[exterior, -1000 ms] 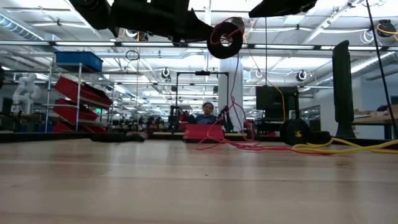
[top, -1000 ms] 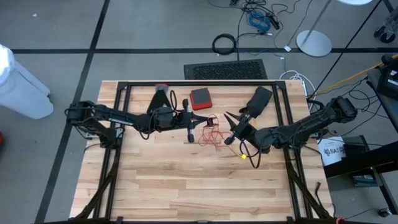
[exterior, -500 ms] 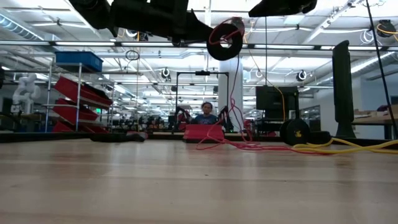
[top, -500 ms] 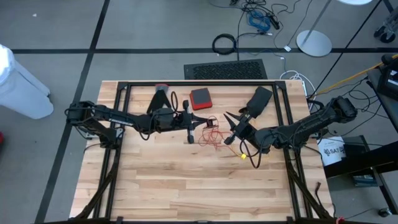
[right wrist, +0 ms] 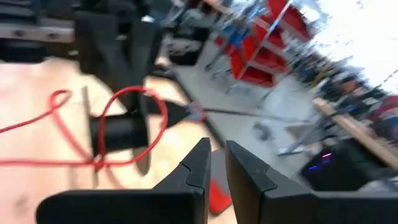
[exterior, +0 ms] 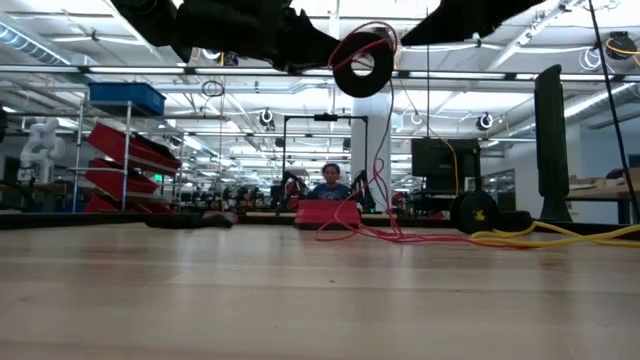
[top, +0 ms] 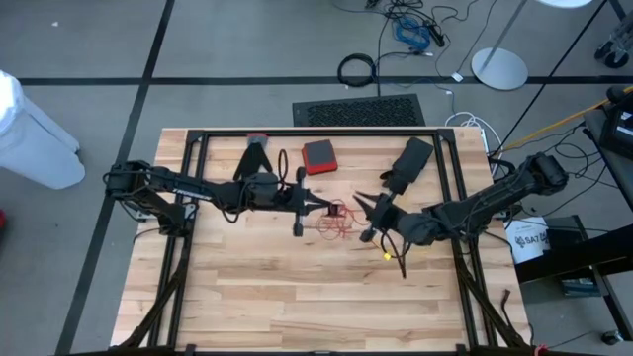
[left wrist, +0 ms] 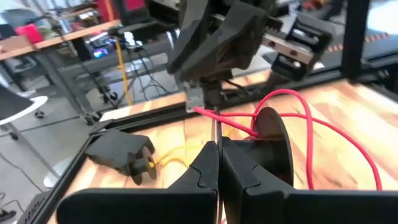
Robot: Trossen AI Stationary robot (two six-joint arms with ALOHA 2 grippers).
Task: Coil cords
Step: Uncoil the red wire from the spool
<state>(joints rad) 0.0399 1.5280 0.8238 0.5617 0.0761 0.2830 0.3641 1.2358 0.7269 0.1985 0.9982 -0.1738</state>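
Right, the red cord (left wrist: 233, 114) ran in 1 or 2 loose loops round the black spool (left wrist: 273, 146), w/ the rest hanging below both hands to a tangled pile of slack (top: 334, 225) on the table (top: 297, 297). The spool sat in the air just past the left gripper (left wrist: 217, 148), whose fingers were pressed together, apparently on the spool's thin rim. Facing it, close in front, the right gripper (top: 362, 210) had its fingers nearly shut with nothing between them.

To wind well, imo: the right hand should circle the spool close in, w/ light tension, so each turn lands on the hub and not over the flange. The left hand should hold the spool steady, axis level. Feed slack slowly, since the pile under the hands could knot or snag. Don't yank; the thin end could slip out of a pinch.

The yellow cord (top: 391, 251) lay on the table just behind the right hand, not yet coiled.
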